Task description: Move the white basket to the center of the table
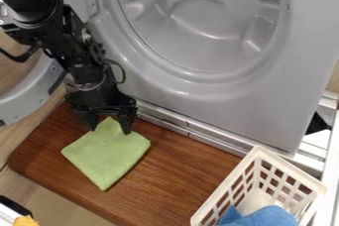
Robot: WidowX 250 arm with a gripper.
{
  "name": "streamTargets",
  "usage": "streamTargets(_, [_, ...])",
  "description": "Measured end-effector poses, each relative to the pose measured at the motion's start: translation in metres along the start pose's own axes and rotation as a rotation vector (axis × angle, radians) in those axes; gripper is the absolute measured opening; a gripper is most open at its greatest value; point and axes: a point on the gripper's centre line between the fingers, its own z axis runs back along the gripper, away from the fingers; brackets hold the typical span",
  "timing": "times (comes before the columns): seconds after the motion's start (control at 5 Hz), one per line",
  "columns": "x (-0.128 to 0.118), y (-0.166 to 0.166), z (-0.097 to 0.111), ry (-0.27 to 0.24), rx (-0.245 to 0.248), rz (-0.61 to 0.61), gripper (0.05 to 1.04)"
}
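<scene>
The black gripper (pixel 107 125) hangs at the left of the wooden board, over the upper end of a green cloth (pixel 107 153). Its two fingers stand wide apart, open, with the cloth's top corner between them. At the lower right, well away from the gripper, the white basket (pixel 249 163) has slatted walls and is cut off by the bottom edge of the view. A blue cloth (pixel 268 217) lies inside it. The brown wooden table (pixel 180 178) runs between gripper and basket.
A large grey panel with a round recessed drum or door (pixel 198 27) rises behind the table, with a metal rail (pixel 189 130) along its foot. White framework (pixel 329 170) stands right of the basket. Something orange (pixel 25 221) is at the lower left corner.
</scene>
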Motion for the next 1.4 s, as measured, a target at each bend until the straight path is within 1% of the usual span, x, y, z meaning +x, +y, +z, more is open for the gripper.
streamTargets(0.2, [-0.005,-0.001,-0.004,0.022,-0.003,0.006,0.999])
streamTargets(0.4, [-0.013,-0.036,-0.001,0.033,-0.020,-0.081,0.999])
streamTargets(0.6, [-0.017,-0.065,0.003,0.020,0.007,-0.167,0.999])
streamTargets(0.8, [-0.025,-0.095,0.005,0.027,-0.041,-0.220,0.999])
streamTargets(1.0, [-0.030,-0.137,0.010,0.025,-0.124,-0.302,0.999])
streamTargets(1.2, [-0.035,-0.163,0.012,0.030,-0.163,-0.341,0.999])
streamTargets(1.4, [-0.040,-0.182,0.011,0.033,-0.175,-0.368,0.999])
